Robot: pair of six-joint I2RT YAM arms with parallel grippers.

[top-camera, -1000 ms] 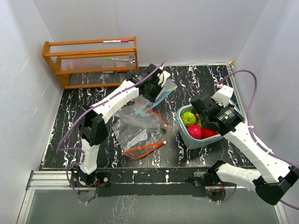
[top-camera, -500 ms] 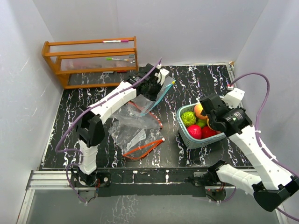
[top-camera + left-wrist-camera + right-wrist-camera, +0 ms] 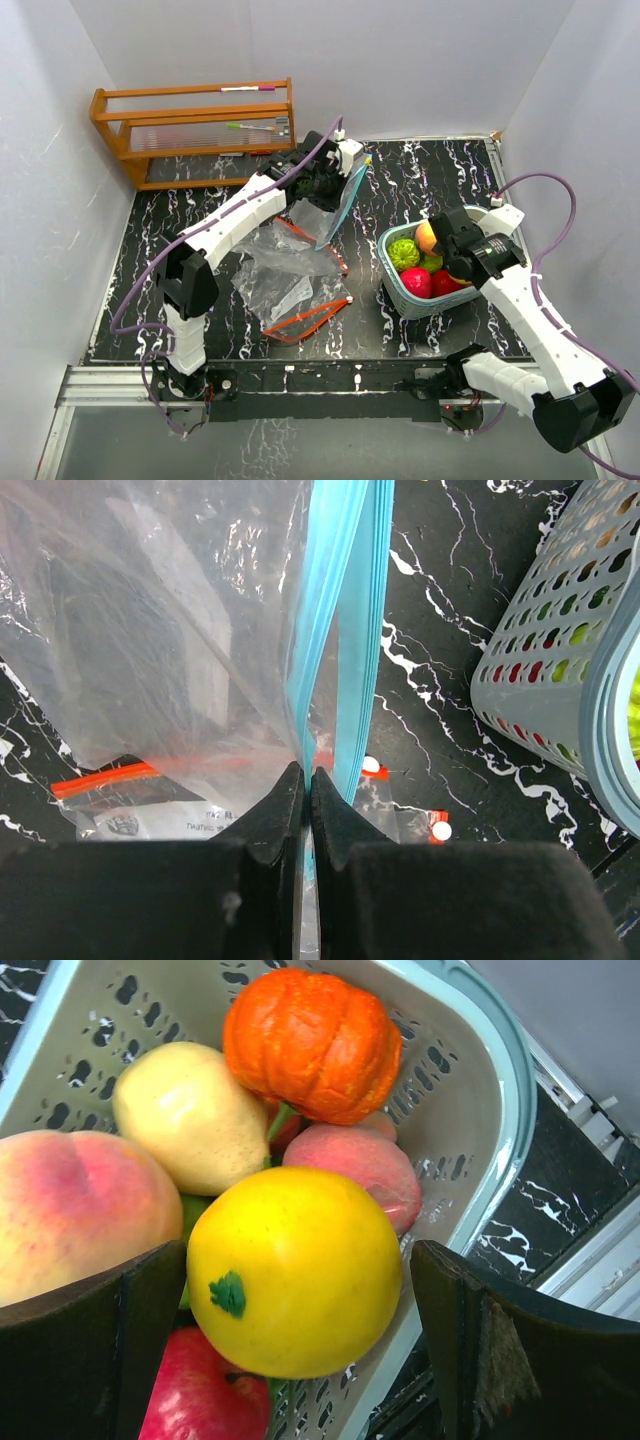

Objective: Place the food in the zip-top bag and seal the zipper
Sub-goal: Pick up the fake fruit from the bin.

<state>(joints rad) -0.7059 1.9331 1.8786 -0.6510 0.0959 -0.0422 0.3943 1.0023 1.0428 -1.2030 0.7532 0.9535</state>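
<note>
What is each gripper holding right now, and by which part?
The left gripper pinches the clear zip-top bag at its blue zipper strip. The right gripper, open over the basket, holds nothing.

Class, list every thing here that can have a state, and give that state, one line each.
blue-zipper bag: held up, zipper unsealed.
left tool: shut on that bag's rim.
basket: upright, full.
toy food: all in the basket, none bagged.
right tool: open, above the food.
orange-zipper bags: lying flat.
</note>
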